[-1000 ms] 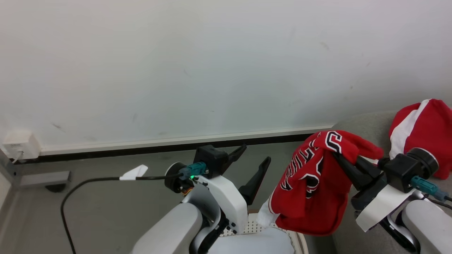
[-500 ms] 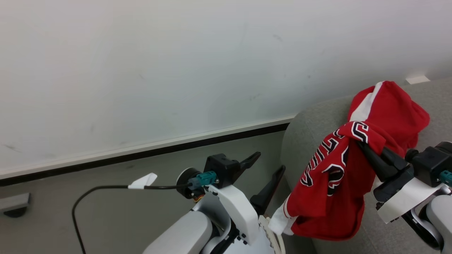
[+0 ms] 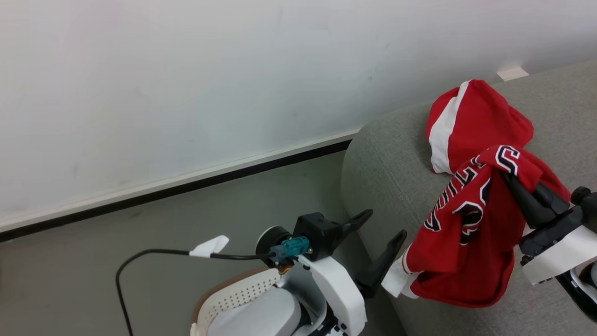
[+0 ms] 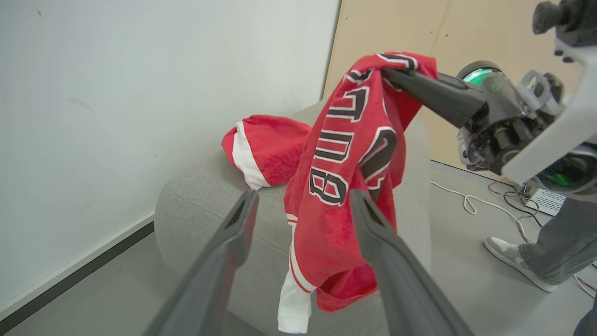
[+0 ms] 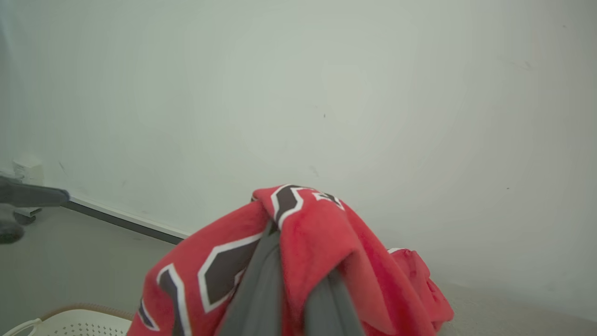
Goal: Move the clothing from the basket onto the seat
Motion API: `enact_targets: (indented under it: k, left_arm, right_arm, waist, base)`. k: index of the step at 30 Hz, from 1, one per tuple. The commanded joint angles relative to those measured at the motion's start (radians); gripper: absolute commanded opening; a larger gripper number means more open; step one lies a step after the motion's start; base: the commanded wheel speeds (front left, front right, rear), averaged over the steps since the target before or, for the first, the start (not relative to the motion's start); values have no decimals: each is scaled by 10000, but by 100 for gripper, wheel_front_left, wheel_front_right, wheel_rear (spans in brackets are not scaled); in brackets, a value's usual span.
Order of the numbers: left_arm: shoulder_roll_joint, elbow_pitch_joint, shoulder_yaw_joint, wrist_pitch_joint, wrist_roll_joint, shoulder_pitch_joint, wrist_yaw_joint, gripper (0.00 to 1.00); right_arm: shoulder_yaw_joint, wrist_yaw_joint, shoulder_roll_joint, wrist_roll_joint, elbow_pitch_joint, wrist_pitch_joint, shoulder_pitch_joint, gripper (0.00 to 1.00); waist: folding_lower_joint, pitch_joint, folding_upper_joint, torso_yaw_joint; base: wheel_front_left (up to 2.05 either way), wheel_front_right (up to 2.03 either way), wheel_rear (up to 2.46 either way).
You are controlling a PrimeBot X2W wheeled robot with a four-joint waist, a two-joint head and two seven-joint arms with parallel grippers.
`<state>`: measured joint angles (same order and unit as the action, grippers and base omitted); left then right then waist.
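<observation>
Head view: pinching the lettered red jersey (image 3: 466, 270) in the closed right gripper (image 3: 508, 177), dangling it over the arm of the grey sofa (image 3: 387, 158); holding the left gripper (image 3: 385, 224) wide apart, empty, near the white basket (image 3: 233, 295). Left wrist view: facing that jersey, a white-striped red garment (image 4: 268, 144) lying on the sofa behind. Right wrist view: gripping the jersey.

- left gripper (image 3: 387, 222): near centre, the two dark fingers spread wide with nothing between them, pointing far and right.
- left forearm (image 3: 338, 294): white shell rising from the near edge, with a dark wrist block on top.
- right gripper (image 3: 509, 178): at the right, fingers pressed together, angled far and left, pinching the red clothing (image 3: 466, 242), which hangs from the tips.
- right wrist (image 3: 559, 254): white cover, low at the right edge.
</observation>
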<state>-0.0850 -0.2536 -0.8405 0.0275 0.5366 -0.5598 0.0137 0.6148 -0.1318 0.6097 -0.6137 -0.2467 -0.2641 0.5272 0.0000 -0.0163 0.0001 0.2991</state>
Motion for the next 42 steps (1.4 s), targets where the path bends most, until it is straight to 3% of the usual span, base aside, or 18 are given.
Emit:
enact_targets:
  k: [1,8,15,25,30,33,34,35,36,37,42]
  left_arm:
    - [-9,35,-8,52,76,50,-16,100]
    - [64,125,-227,45,-113,-394,67,100]
    - [141,-40,-225,304,-145,-847,155,100]
    - [174,140,-85,630,-82,-1366,210,100]
    - [46,179,6,748,-61,-1424,162,100]
    - [-17,220,57,858,16,-1307,130,100]
    - [-51,236,71,883,46,-1261,138,100]
    - [-86,259,74,961,86,-1205,181,100]
    - [-118,281,122,1012,138,-1139,189,100]
    - [-171,294,150,1068,165,-1088,179,100]
    - [-464,357,333,1261,204,-779,-26,100]
  right_arm:
    - [-146,22,58,-10,57,-4,-51,0]
    - [-1078,22,121,519,-228,-4,810,0]
    - [-2405,22,314,797,-1329,-2,2983,0]
    - [-4897,22,1073,1900,-5140,177,5777,0]
    - [-6442,22,640,2692,-7186,11,5202,0]
    - [-7438,22,320,3035,-7710,-14,4497,0]
    - [-7863,22,188,3116,-7742,-16,4152,12]
    - [-8196,22,-45,3250,-7712,-14,3776,33]
    - [-8527,22,-353,3335,-7643,-8,3430,71]
    - [-8834,22,-576,3458,-7484,-9,3123,100]
    - [-10017,22,-1763,4155,-5682,-7,1497,100]
  waist:
    - [0,-182,-1,-55]
    - [0,-1517,-1,-614]
    - [0,-2651,-1,-1286]
    - [0,-3831,-1,-2131]
    - [0,-4132,-1,-2263]
    - [0,-4110,-1,-2194]
    - [0,-4079,-1,-2161]
    - [0,-4034,-1,-2129]
    - [0,-3982,-1,-2086]
    - [0,-3929,-1,-2036]
    - [0,-3525,-1,-1641]
  base:
    - [0,0,0]
    - [0,0,0]
    - [0,0,0]
    - [0,0,0]
    - [0,0,0]
    - [0,0,0]
    - [0,0,0]
    - [0,0,0]
    - [0,0,0]
    - [0,0,0]
    - [0,0,0]
